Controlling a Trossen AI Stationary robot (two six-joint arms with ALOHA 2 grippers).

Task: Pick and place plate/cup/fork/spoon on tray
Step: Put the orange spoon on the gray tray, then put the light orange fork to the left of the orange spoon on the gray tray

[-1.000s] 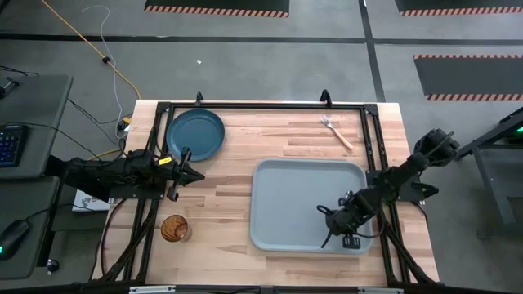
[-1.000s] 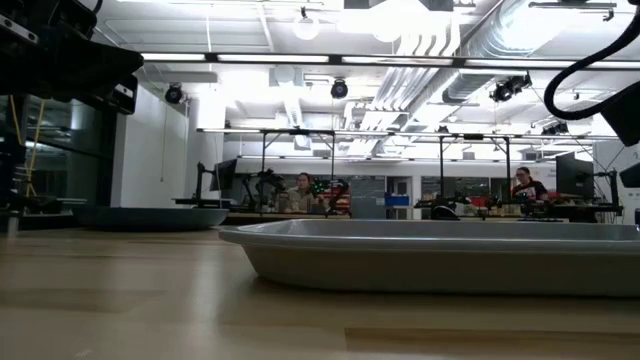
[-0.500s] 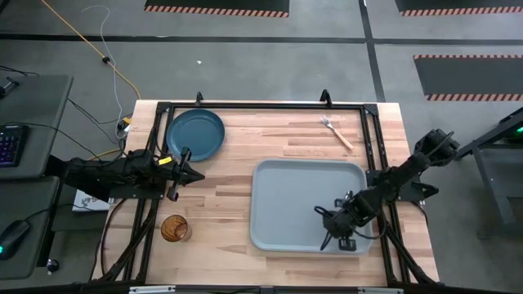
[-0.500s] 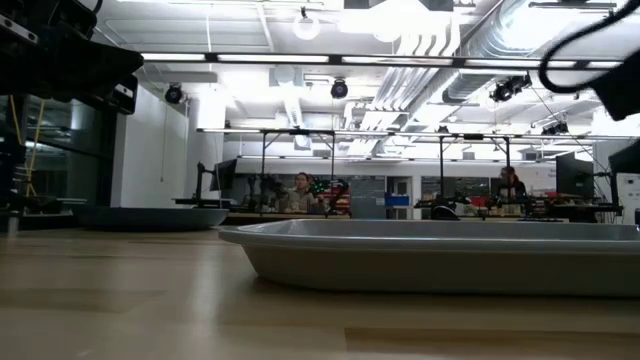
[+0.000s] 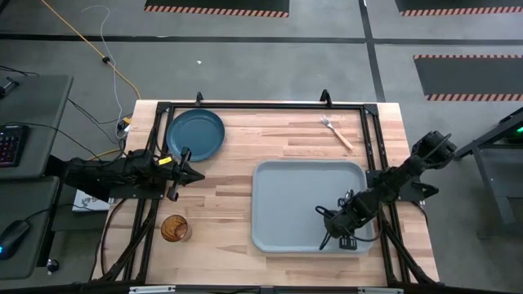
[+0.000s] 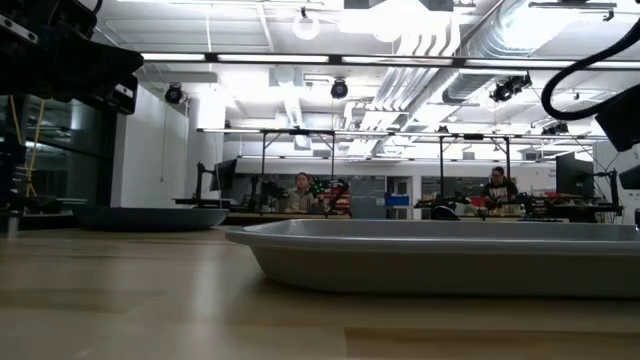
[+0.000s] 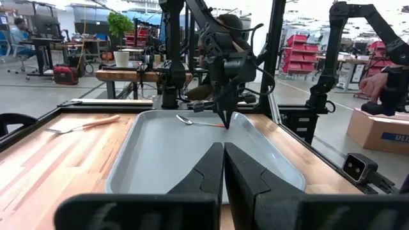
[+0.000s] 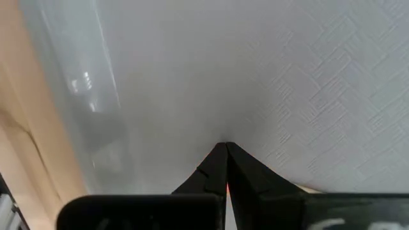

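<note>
While the right arm [image 5: 400, 181] reaches down over the large pale grey-blue rectangular tray [image 5: 282, 175], its jaws stand tip-down on the tray floor with the 2 fingers pressed together, only a thin red sliver showing between the tips. In the left wrist view the small slim spoon with the shiny silver oval bowl [image 7: 192, 121] lies flat on the tray, and the end of its thin handle meets those tips, so the right jaws appear to be pinched on that end. The bowl points away from them, toward the tray's middle.

I judge the spoon light, stiff and slick. A narrow pinch at the handle's end leaves it free to pivot, so a hold nearer the handle's middle would be steadier. Letting go should need only a small parting of the fingers, since it already lies on the tray.

Beyond the right jaws, off the tray on the pale wooden surface [image 5: 221, 196], lies the slim fork with silver tines and thick orange handle [image 5: 337, 132]. Its handle looks the best place to take hold.

Well apart, across the tray, the left arm [image 5: 114, 173] waits with its jaws closed on nothing. The small translucent amber-brown cup [image 5: 173, 228] sits to one side of the left jaws and the round dark teal-blue plate [image 5: 194, 135] to the other, both off the tray.
</note>
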